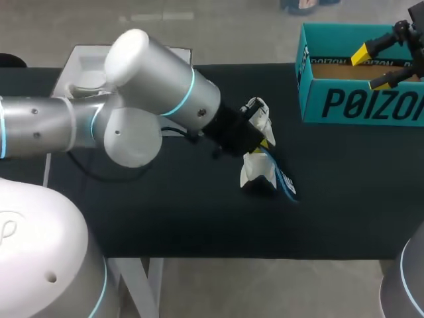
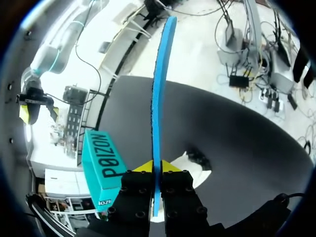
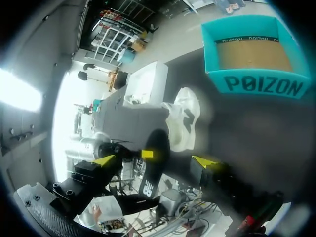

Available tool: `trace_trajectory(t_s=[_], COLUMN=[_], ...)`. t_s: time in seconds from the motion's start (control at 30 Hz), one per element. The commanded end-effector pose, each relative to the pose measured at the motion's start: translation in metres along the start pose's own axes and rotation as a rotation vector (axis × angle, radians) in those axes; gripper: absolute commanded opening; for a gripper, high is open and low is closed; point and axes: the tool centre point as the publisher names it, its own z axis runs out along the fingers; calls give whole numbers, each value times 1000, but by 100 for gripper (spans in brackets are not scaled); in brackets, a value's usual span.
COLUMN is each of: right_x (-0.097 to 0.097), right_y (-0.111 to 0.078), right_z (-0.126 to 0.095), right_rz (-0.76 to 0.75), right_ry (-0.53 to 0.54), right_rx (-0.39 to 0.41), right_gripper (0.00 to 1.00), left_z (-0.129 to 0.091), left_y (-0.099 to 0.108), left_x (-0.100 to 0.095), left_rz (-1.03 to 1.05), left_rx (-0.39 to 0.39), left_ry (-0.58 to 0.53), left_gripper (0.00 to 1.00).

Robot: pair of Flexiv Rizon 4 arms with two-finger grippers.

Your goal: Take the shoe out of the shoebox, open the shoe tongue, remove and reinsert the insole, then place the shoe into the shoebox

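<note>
A white shoe [image 1: 256, 169] lies on the black table [image 1: 165, 218] near its middle. My left gripper [image 1: 263, 143] hovers right over it, shut on a blue insole [image 1: 286, 184] that hangs beside the shoe. In the left wrist view the insole [image 2: 160, 89] stands edge-on, pinched between the yellow tips of the left gripper [image 2: 157, 166], with the shoe [image 2: 197, 167] below. The teal shoebox [image 1: 361, 99] sits open at the back right. My right gripper [image 1: 372, 66] hangs open above the box. From the right wrist, that gripper [image 3: 154, 161] spreads wide, with shoe [image 3: 185, 121] and shoebox [image 3: 254, 54] ahead.
A white tray-like thing [image 1: 83, 73] rests at the table's back left corner. My left arm [image 1: 152, 93] crosses the left half of the table. Bare black cloth [image 1: 344, 199] lies in front of the shoebox.
</note>
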Motion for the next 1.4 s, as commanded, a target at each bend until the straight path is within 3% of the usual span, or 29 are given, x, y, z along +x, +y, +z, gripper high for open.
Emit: trace_trajectory(t_s=[0.03, 0.27, 0.4, 0.57, 1.4], right_x=[0, 0, 0, 0, 0], right_y=[1, 1, 1, 1, 1], right_z=[0, 0, 0, 0, 0], right_rz=[2, 2, 2, 2, 2], right_ry=[-2, -2, -2, -2, -2], right_rx=[3, 3, 3, 3, 3], right_gripper=[100, 100, 100, 100, 100], left_z=[-22, -31, -31, -25, -25], left_y=[1, 1, 1, -2, -2], left_x=[8, 14, 17, 21, 21], left_rz=[2, -40, -56, -32, -32], left_rx=[62, 219, 233, 187, 187], left_ry=[-6, -15, -10, 48, 48], left_gripper=[0, 0, 0, 0, 0])
